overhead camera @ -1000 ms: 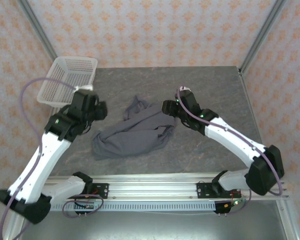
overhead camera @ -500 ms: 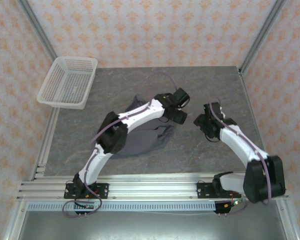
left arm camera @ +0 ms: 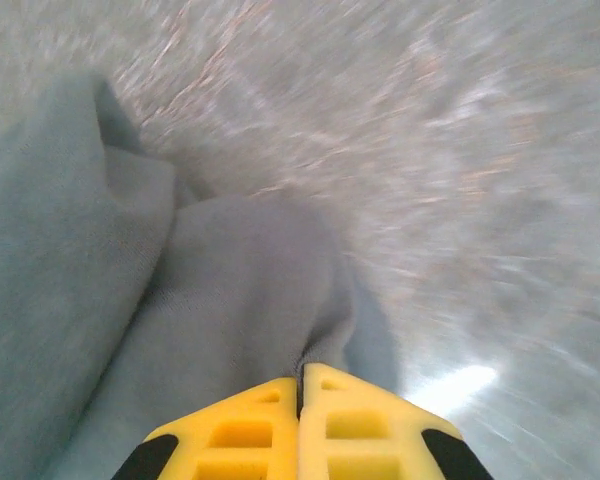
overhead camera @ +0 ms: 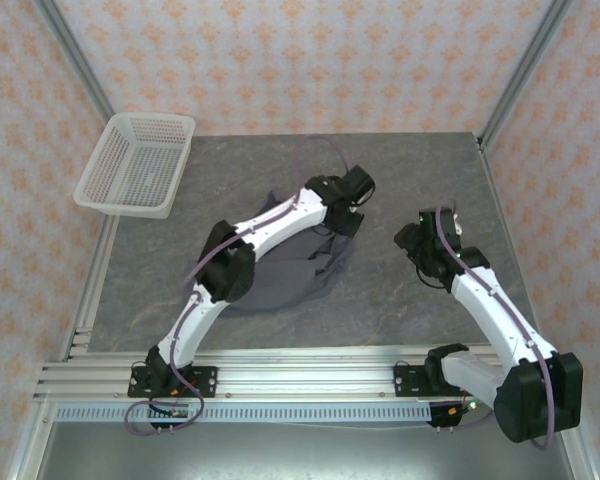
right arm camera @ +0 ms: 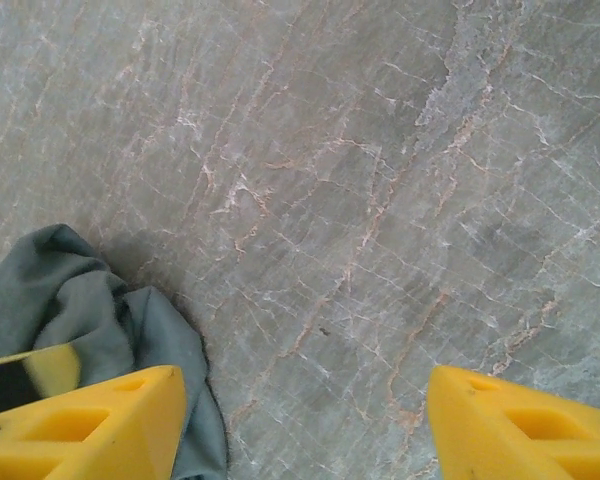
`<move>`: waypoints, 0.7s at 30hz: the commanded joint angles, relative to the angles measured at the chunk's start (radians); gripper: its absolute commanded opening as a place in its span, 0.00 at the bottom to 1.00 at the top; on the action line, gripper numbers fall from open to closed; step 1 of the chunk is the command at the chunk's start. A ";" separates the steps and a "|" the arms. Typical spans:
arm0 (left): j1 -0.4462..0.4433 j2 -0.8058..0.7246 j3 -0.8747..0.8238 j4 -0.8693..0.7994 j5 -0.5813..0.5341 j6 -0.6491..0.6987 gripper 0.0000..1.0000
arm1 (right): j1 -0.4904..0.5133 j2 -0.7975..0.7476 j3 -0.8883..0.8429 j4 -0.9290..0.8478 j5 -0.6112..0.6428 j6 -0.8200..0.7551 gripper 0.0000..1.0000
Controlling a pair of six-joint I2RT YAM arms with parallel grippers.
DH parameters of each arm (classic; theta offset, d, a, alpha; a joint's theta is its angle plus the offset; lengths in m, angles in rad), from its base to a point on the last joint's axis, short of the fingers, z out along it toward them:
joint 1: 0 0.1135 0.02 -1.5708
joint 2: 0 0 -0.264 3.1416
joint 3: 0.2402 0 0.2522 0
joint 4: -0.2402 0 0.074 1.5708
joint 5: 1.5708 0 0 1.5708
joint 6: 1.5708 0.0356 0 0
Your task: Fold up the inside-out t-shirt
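Looking down from the top camera, I see the inside-out t-shirt (overhead camera: pixel 285 275) as a crumpled heap of plain dark slate-grey cloth. It lies about the middle of the grey stone-patterned counter (overhead camera: pixel 430 170), a little left of centre. It is bunched and creased rather than spread flat, and I cannot pick out the collar, sleeves, tag or hem. Its long axis runs on a diagonal, from the near left up toward the far right. The far-right end lies under my left arm, which reaches across the heap. A small peak of cloth pokes out toward the back on the other side of that arm.

On the left wrist camera the picture is blurred, but the left end effector (left arm camera: pixel 300 375) is plain enough. Its two yellow fingers (left arm camera: pixel 240 430) are pressed together with no gap. A raised ridge of the grey cloth runs straight into their tips, so I read it as pinched on a fold of the shirt at its far-right end.

The right end effector (right arm camera: pixel 302 380) is spread wide, with only bare counter between its fingers, and it has hold of nothing. The shirt's rumpled edge (right arm camera: pixel 70 290) lies just beside its left finger. From above, that end effector (overhead camera: pixel 408 240) sits to the right of the shirt, apart from it.

A white mesh basket (overhead camera: pixel 138 160) stands at the far left corner, well apart from the cloth.
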 commanded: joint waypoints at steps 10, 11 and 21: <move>0.179 -0.803 -0.544 -0.035 0.019 0.005 0.00 | -0.003 0.034 0.121 0.051 -0.131 -0.135 0.63; 0.214 -0.854 -0.660 -0.046 -0.017 -0.028 0.00 | 0.002 0.041 0.123 0.076 -0.204 -0.165 0.61; 0.261 -0.957 -1.181 0.111 0.070 -0.242 0.25 | 0.309 0.175 0.195 0.111 -0.260 -0.344 0.56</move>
